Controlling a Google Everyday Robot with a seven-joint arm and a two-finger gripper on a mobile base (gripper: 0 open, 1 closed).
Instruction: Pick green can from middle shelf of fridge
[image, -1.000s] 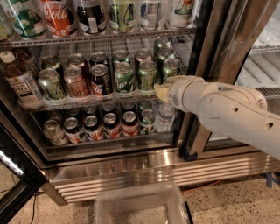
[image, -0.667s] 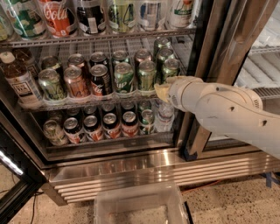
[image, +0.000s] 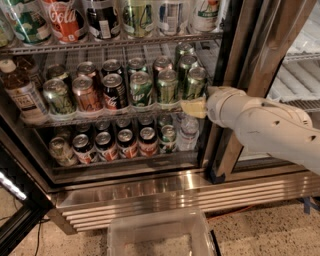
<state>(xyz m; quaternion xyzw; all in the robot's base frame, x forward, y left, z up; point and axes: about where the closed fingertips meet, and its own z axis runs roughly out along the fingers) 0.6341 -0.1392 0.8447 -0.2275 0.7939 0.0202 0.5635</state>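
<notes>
I hold my gripper (image: 194, 106) right of centre, just before the green can (image: 195, 82), lined up to grasp; it's part open, not clenched.

Fig. 1. You see the green can (image: 196, 82): dk green body w/ pale marks, silver lid. It stands on the grey wire-grid middle shelf (image: 75, 121) of the fridge (image: 150, 190), which has a steel-silver base and black door edges. The gripper (image: 193, 107) is pale yellow, at the shelf's right end, just below the can's front. The arm (image: 265, 125) is white w/ dark dots. Neighbours, L to R: copper can (image: 86, 94), black can (image: 114, 91) w/ red script, brighter green can (image: 141, 89). The floor (image: 270, 235) is speckled beige.
</notes>
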